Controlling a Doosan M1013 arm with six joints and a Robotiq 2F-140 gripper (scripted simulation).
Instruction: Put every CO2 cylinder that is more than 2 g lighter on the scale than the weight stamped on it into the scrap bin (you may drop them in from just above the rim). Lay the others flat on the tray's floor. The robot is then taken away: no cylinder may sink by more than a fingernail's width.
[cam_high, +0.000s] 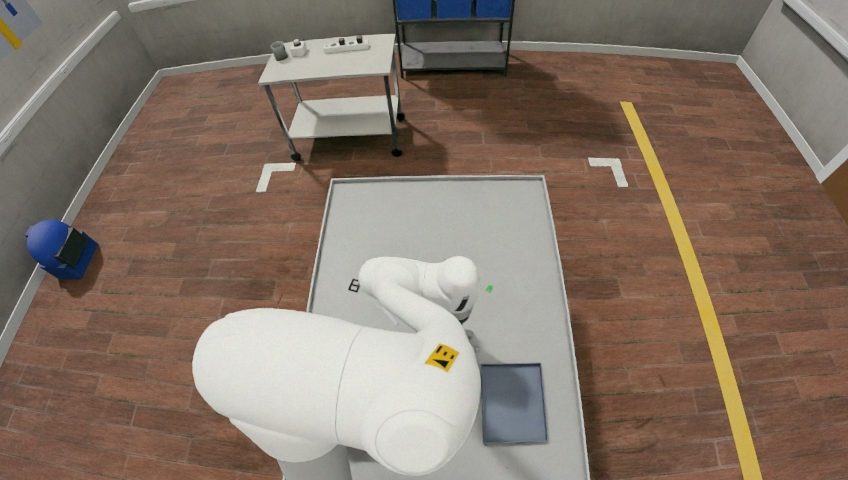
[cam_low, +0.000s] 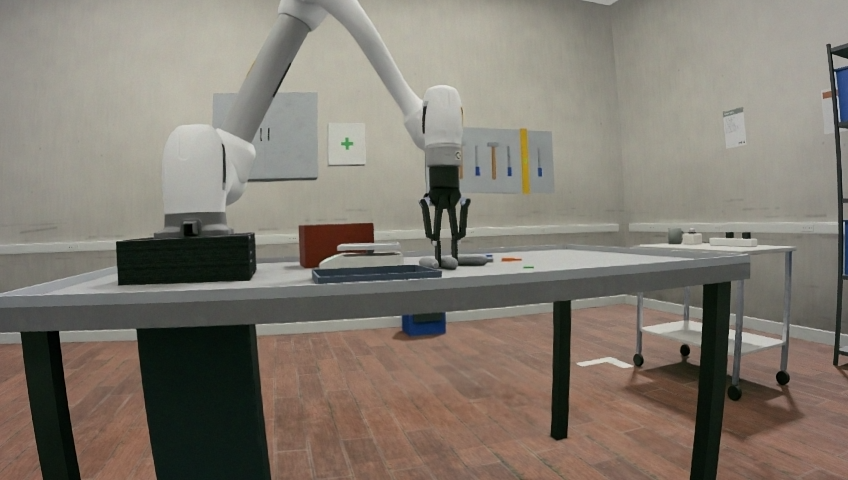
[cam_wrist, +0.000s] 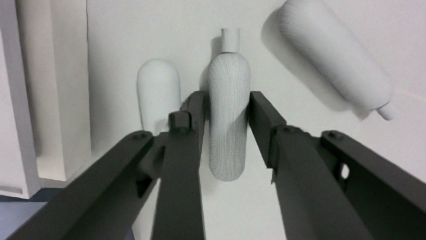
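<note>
Three grey CO2 cylinders lie flat on the table. In the wrist view the middle cylinder (cam_wrist: 228, 70) (cam_low: 448, 262) lies between my fingers, neck pointing away. A second cylinder (cam_wrist: 158, 92) (cam_low: 427, 261) lies just left of it, and a larger cylinder (cam_wrist: 334, 57) (cam_low: 473, 259) lies slanted at the upper right. My gripper (cam_wrist: 227, 107) (cam_low: 445, 252) is down at table level, partly open, its pads on either side of the middle cylinder with no clear gaps. The white scale (cam_wrist: 55, 90) (cam_low: 363, 254) stands to the left. The blue tray (cam_low: 374, 273) (cam_high: 483, 404) and the red scrap bin (cam_low: 336, 242) are nearby.
The arm's black base block (cam_low: 185, 257) stands on the grey table (cam_high: 440, 226). Small orange (cam_low: 510, 259) and green (cam_high: 489, 288) markers lie beyond the cylinders. A white trolley (cam_high: 333, 65) stands off the table's far end.
</note>
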